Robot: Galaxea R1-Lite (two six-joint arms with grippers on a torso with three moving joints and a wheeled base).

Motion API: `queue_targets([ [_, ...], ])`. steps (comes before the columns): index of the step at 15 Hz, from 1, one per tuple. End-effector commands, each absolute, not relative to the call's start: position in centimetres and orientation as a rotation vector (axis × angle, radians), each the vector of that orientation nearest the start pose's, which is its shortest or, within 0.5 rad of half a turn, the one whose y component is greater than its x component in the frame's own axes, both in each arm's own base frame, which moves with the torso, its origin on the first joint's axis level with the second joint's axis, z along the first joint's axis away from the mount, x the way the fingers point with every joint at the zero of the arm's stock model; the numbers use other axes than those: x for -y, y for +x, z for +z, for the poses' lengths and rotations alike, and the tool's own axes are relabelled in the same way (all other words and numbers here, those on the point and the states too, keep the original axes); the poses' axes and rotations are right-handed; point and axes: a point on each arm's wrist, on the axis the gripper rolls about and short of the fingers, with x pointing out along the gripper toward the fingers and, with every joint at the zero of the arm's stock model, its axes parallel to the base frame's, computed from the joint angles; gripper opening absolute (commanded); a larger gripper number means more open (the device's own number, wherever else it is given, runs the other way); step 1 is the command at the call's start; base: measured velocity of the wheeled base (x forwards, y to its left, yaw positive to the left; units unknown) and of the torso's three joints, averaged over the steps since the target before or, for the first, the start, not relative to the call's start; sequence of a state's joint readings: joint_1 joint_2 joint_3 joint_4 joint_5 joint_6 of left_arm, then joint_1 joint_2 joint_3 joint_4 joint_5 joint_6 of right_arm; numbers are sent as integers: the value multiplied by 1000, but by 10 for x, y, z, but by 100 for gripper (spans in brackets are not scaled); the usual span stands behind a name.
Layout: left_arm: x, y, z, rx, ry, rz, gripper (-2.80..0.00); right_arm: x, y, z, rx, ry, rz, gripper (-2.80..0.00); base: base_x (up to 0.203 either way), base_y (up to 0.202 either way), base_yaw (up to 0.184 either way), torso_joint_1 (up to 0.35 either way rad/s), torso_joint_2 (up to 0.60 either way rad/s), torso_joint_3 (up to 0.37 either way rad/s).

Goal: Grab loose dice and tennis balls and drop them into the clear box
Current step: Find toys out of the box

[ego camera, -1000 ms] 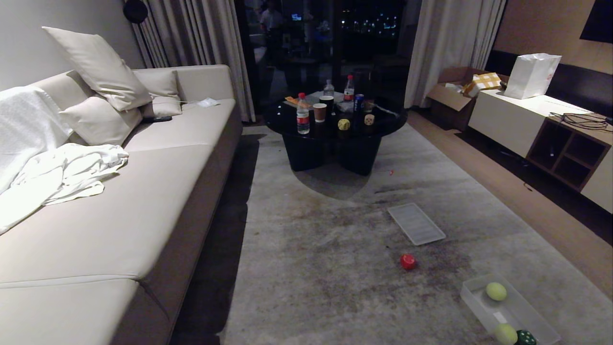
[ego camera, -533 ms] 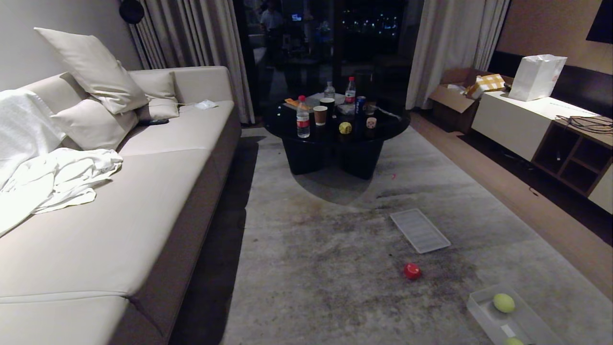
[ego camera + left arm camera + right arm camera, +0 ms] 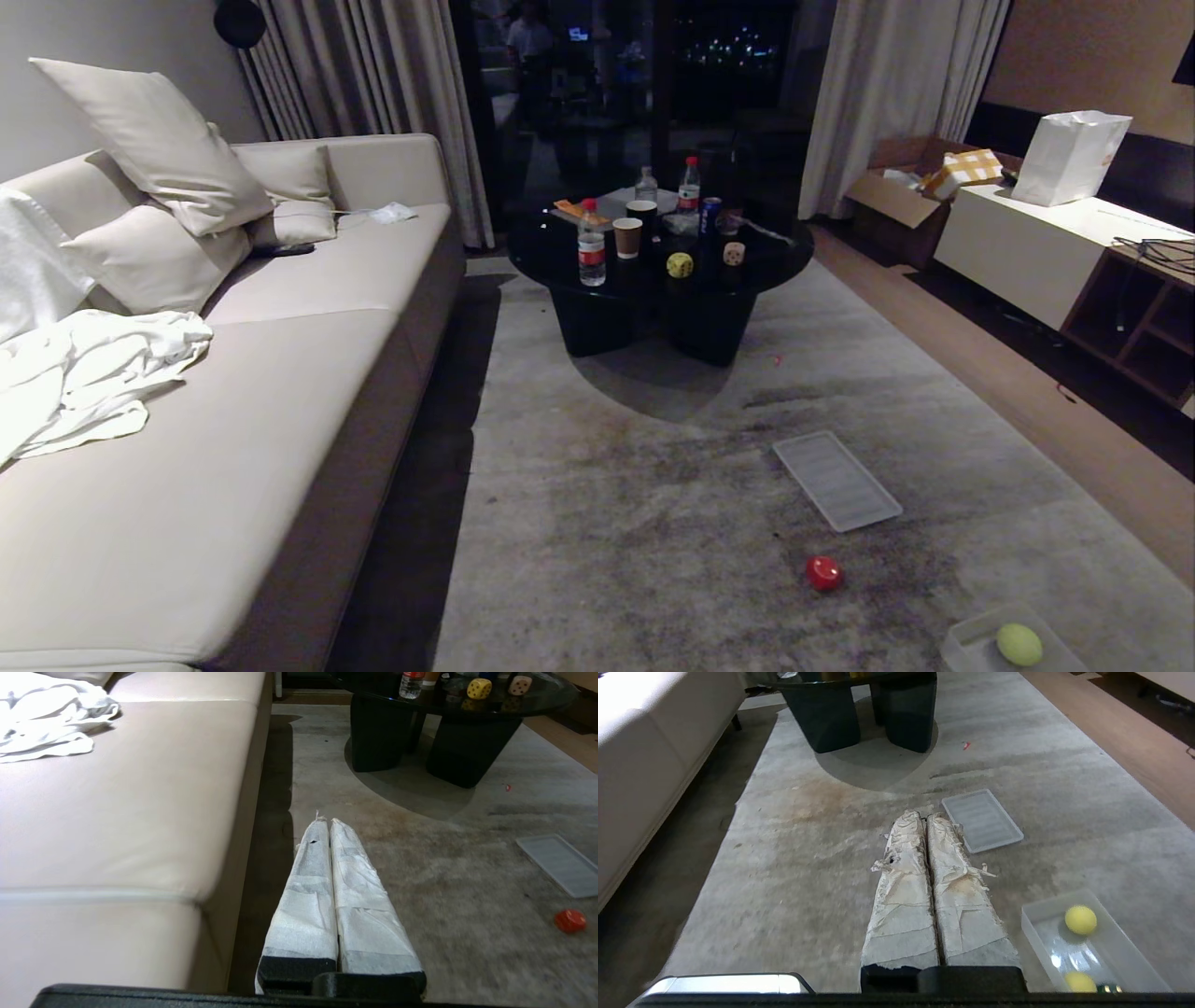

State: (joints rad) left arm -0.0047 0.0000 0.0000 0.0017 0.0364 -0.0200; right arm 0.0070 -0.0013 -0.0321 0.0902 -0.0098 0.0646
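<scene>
Both grippers ride shut and empty as we roll across the carpet point(image 3: 653, 523): our left gripper point(image 3: 325, 822) points out along the edge of the sofa point(image 3: 280, 392), its wrapped fingers pressed together, and our right gripper point(image 3: 923, 817) hangs the same way, low over the floor, tips aimed toward the flat ribbed lid point(image 3: 982, 819). Neither arm shows in the head view; both sit tucked in their travel pose, level and straight ahead.

Over the last second our whole view has slid: the black coffee table point(image 3: 658, 280) has drawn nearer, and the clear box point(image 3: 976, 644) has dropped to the bottom right corner, only one end of it left in sight. We read that as the base driving forward, not as anything on the floor moving.

For the task, the box already holds one tennis ball point(image 3: 1019, 643) in the head view, and the right wrist view shows a second ball point(image 3: 1080, 982) nearer us beside a dark green die barely peeking in at the edge. Three dice remain loose. A red die point(image 3: 823, 572) lies on the carpet between the lid and the box, apart from both. A yellow die point(image 3: 680, 265) and a tan die point(image 3: 734, 253) sit near each other on the table, among bottles and paper cups.

Judging by our heading, the table pair looks like the next target, since we are passing the red die. Nothing is in hand yet.
</scene>
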Motion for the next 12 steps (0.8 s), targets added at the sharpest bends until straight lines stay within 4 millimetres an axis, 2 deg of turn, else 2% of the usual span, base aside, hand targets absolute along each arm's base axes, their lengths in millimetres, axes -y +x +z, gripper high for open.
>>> queue_targets([
  [1,-1,-23,75,-4,-21,32,-280,0,-25,75,-58,66,-5,-280,185,0,1,6,5,6],
  [8,-1,-23,75,-4,-21,32,-280,0,-25,75,-58,67,-5,-280,175,0,-1,3,2,2],
  [12,-1,-23,75,-4,-32,35,-280,0,-25,75,-58,66,-4,-280,0,0,0,0,0,0],
])
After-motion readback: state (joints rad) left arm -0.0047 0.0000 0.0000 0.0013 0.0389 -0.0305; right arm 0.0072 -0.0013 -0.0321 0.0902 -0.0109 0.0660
